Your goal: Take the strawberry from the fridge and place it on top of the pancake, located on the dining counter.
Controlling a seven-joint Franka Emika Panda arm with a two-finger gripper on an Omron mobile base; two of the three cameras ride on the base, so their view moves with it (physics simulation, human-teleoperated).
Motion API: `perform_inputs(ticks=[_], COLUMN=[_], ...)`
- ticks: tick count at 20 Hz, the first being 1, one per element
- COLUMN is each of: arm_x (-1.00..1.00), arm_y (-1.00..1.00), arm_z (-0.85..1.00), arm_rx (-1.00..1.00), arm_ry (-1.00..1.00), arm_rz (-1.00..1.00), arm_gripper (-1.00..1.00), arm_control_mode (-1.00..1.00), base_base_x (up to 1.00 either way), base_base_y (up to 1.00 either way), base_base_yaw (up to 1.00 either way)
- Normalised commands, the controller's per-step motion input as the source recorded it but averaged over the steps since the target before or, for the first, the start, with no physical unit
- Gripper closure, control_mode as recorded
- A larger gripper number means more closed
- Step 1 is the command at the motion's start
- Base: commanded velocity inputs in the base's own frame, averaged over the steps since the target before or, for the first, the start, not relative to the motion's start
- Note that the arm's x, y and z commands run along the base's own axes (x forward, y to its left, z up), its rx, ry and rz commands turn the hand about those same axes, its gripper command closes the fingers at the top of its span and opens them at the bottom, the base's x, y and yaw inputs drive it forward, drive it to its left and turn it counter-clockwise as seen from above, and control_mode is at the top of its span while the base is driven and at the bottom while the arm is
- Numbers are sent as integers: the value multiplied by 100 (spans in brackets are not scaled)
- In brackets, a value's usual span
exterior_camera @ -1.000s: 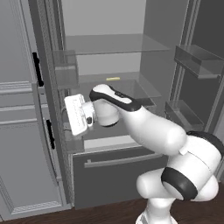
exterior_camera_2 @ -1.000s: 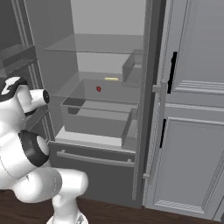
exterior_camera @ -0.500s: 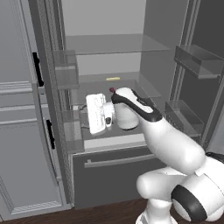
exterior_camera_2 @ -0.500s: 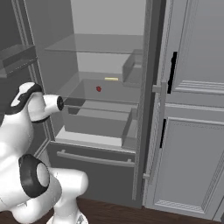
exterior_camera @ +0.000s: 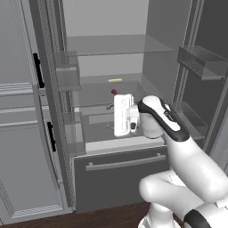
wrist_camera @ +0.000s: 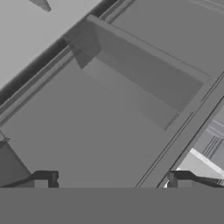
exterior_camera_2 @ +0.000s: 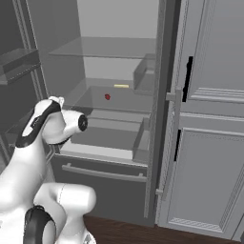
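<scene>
Swinging to the right in front of the fridge (exterior_camera: 133, 169), the end effector (wrist_camera: 113, 179) hangs with fingers apart well short of the strawberry (exterior_camera_2: 107, 96) on the glass shelf (exterior_camera_2: 128, 101).

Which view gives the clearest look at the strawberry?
The right base view: the strawberry lies in the open on the fridge shelf, with nothing in front of it. In the left base view the strawberry peeks out just above the white hand, partly covered.
</scene>
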Motion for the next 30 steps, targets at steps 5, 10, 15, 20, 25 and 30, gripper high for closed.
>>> perform_inputs(ticks=[5, 10, 15, 20, 25, 30], arm_x=[20, 16, 1, -30, -58, -64], arm_y=[-100, -93, -55, -36, -18, -27], arm_z=[-7, -23, -52, -63, -64, 1], arm_rx=[-25, -43, -74, -83, -79, -23], arm_ry=[-24, -23, -25, -45, -52, -36], arm_rz=[16, 36, 42, 36, 33, 21], arm_gripper=[-100, -100, -100, -100, -100, -100], arm_control_mode=[-100, -100, -100, -100, -100, -100], base_base_x=[0, 0, 0, 0, 0, 0], base_base_y=[0, 0, 0, 0, 0, 0], base_base_yaw=[0, 0, 0, 0, 0, 0])
